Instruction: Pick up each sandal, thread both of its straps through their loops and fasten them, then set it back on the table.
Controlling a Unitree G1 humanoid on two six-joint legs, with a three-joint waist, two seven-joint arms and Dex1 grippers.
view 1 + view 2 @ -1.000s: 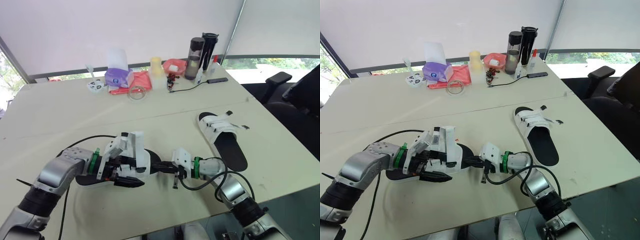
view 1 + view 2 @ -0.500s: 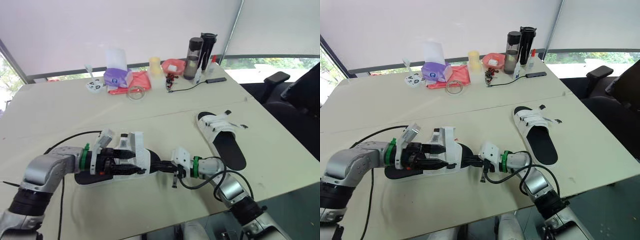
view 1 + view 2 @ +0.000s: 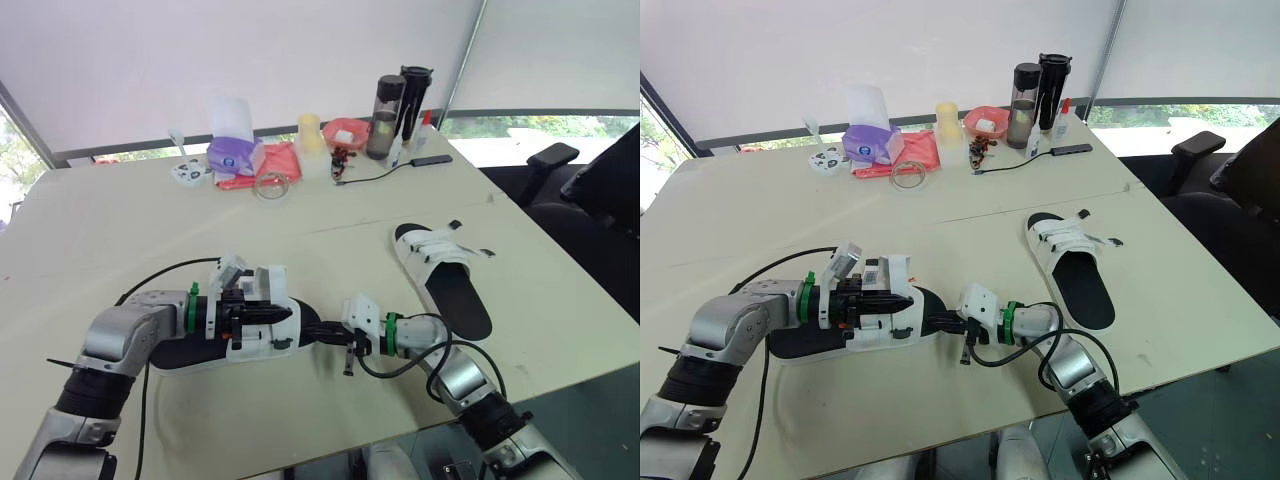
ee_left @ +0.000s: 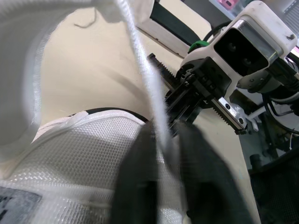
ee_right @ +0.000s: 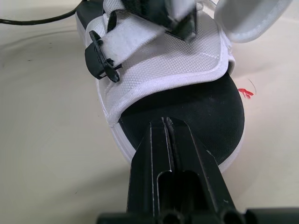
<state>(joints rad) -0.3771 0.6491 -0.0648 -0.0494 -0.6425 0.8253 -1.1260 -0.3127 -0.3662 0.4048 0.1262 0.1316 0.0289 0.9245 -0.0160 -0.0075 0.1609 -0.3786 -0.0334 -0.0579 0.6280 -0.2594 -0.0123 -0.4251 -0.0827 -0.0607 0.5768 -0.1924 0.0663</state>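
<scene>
The near sandal (image 3: 200, 352), black sole with white mesh straps, lies on the table in front of me. My left gripper (image 3: 268, 312) is over its white upper and shut on a loose white strap (image 4: 148, 86), which runs between its dark fingers (image 4: 135, 186). My right gripper (image 5: 166, 122) is shut, its tips resting on the black toe of the insole (image 5: 210, 112). A black loop (image 5: 99, 63) hangs from the strap beside it. The second sandal (image 3: 445, 275) lies flat to the right, with its straps loose.
Along the table's back edge stand a purple tissue box (image 3: 237, 152), a tape roll (image 3: 272, 186), a red bowl (image 3: 350, 132), two dark bottles (image 3: 388, 103) and a black cable (image 3: 385, 175). An office chair (image 3: 558, 160) stands off the right side.
My left gripper was open at the sandal's side; it has moved over the white upper and shut on the strap. The right gripper has stayed at the toe.
</scene>
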